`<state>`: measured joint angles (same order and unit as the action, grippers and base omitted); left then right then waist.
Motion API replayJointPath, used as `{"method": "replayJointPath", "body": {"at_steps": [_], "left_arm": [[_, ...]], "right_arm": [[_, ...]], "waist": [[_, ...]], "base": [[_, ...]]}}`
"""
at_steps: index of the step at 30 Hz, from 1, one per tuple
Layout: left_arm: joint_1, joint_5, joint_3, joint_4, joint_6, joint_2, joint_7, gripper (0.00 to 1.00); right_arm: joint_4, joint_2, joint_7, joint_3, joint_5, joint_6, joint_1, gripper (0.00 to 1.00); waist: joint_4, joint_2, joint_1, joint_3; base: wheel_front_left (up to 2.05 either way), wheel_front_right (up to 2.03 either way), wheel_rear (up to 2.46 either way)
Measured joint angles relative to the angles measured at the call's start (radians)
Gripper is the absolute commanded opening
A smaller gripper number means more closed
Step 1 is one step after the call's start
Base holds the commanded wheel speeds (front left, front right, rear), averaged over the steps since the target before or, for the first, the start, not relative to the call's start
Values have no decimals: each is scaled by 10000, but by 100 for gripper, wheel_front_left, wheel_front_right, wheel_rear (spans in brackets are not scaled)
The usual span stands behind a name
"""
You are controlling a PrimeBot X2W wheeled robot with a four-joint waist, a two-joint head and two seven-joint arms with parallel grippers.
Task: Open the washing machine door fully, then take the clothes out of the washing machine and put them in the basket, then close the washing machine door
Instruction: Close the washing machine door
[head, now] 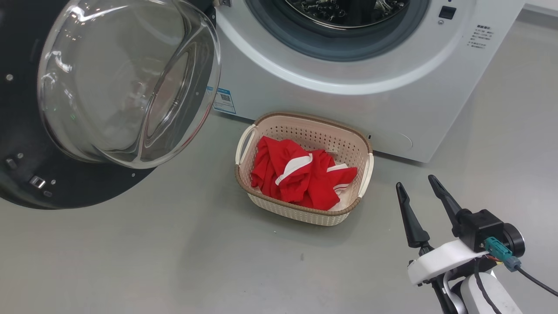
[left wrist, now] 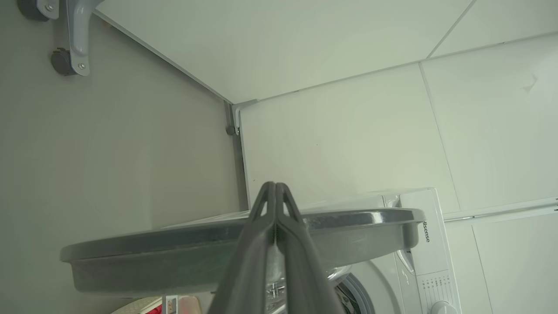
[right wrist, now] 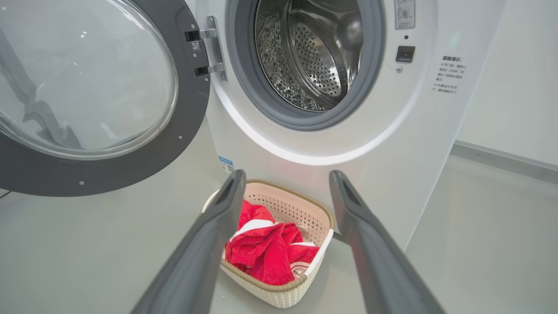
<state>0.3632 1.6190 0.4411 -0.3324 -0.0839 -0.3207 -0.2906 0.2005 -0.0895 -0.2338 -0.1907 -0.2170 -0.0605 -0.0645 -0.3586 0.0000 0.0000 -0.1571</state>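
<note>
Right end effector point(head: 415, 182), jaws apart, hangs near clothes point(head: 301, 176) in basket point(head: 287, 208).

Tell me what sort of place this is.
Likely a laundry room: a white washing machine with its door open, a basket of red clothes on the grey floor, and pale panelled walls.

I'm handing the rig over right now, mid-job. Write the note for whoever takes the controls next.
Left gripper: jaws shut, nothing held, by the rim of the washing machine door; whether it touches is unclear.
Right gripper: jaws open, empty, above the floor to the right of the basket.
Things: door swung wide open; the clothes lie in the basket, which stands on the floor before the washing machine; the drum looks empty.
Done: door opened, clothes moved.
Left: close the door.
</note>
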Motion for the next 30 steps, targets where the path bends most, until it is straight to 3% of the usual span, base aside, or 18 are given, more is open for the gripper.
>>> {"method": "replayJointPath", "body": {"at_steps": [9,17,30], "left_arm": [[474,268,-155,-500,198,2,-313,0],[526,311,-198,-767,719,-215,-700,0],[522,815,-637,-995,1348,-280,-2153,0]], "right_arm": [[-54,-94,10,79,81,0,-153,100],[-69,-134,10,209,79,2,-215,100],[-71,-196,10,265,77,10,-260,100]], "waist": [[328,0,0,-310],[434,0,0,-447],[228,0,0,-433]], "base": [[0,0,0],[0,0,0],[0,0,0]]}}
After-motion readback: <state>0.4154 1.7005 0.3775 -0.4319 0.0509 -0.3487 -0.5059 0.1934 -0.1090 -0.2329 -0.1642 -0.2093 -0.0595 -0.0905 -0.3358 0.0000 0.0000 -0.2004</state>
